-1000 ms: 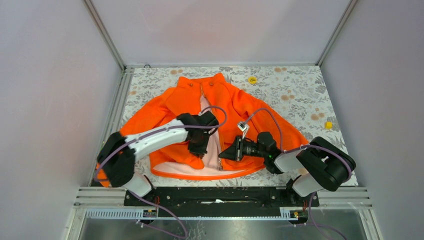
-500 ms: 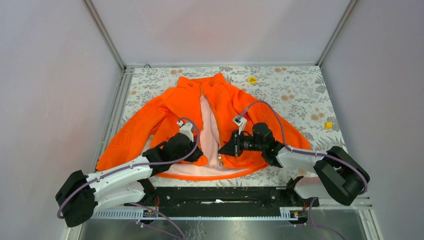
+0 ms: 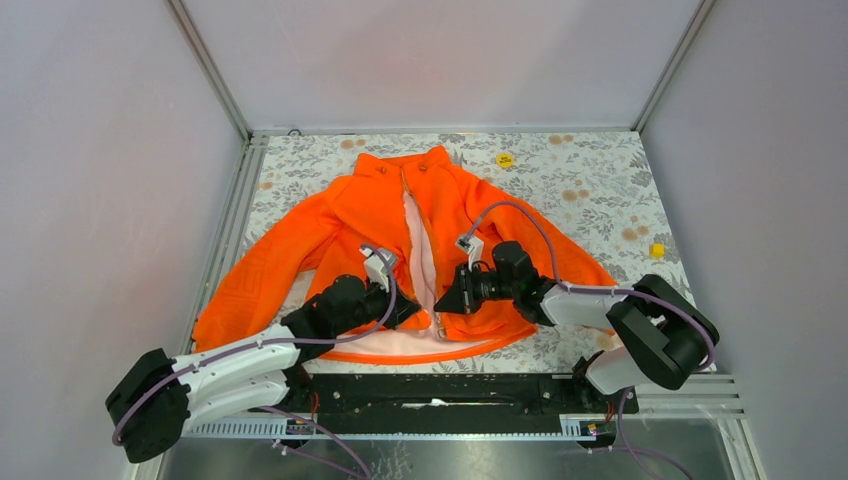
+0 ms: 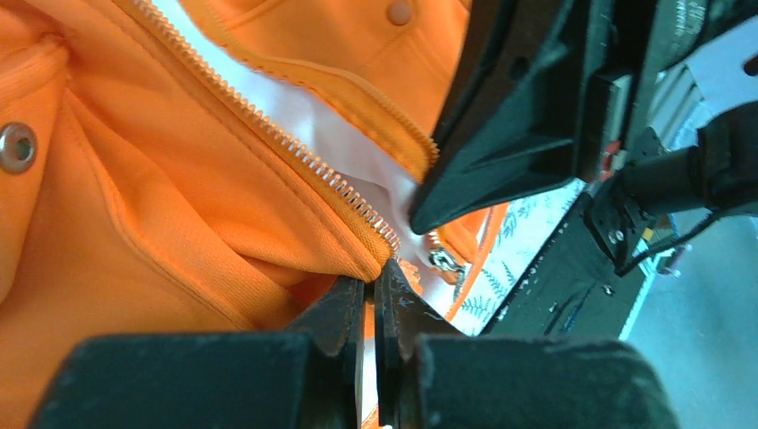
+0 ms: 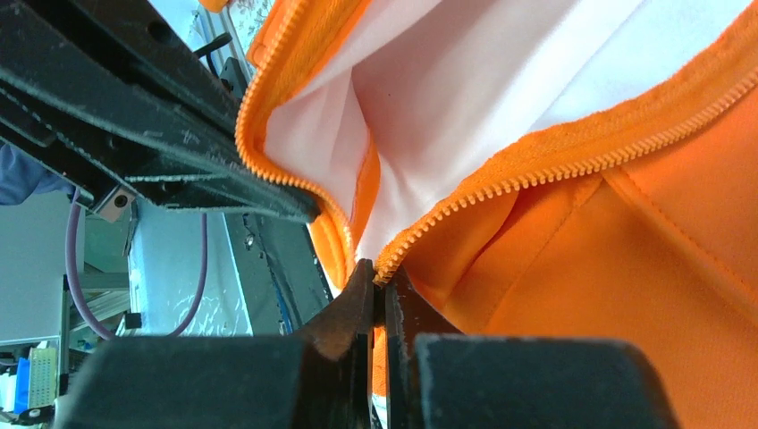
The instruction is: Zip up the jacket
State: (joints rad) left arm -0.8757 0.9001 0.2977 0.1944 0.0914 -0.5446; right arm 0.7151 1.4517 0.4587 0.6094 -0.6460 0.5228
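The orange jacket (image 3: pixel 480 215) lies open on the table, collar at the far side, white lining (image 3: pixel 422 262) showing between the front panels. My left gripper (image 3: pixel 408 312) is shut on the lower end of the jacket's left zipper edge (image 4: pixel 268 134), fabric pinched between the fingers (image 4: pixel 353 308). My right gripper (image 3: pixel 447 300) is shut on the lower end of the right zipper edge (image 5: pixel 536 174), close beside the left one. A metal zipper slider (image 4: pixel 442 261) hangs just past the left fingertips. The right gripper's black finger (image 4: pixel 509 134) fills the upper right of the left wrist view.
A yellow disc (image 3: pixel 505 159) lies to the right of the collar and a small yellow cube (image 3: pixel 657 250) at the right. A metal rail (image 3: pixel 232 215) runs along the table's left side, and a black base bar (image 3: pixel 450 388) along the near edge. Grey walls enclose three sides.
My left arm swung down from over the jacket to a low reach from the near left and took the left panel's bottom edge. The panels came closer. The right gripper stayed almost in place.
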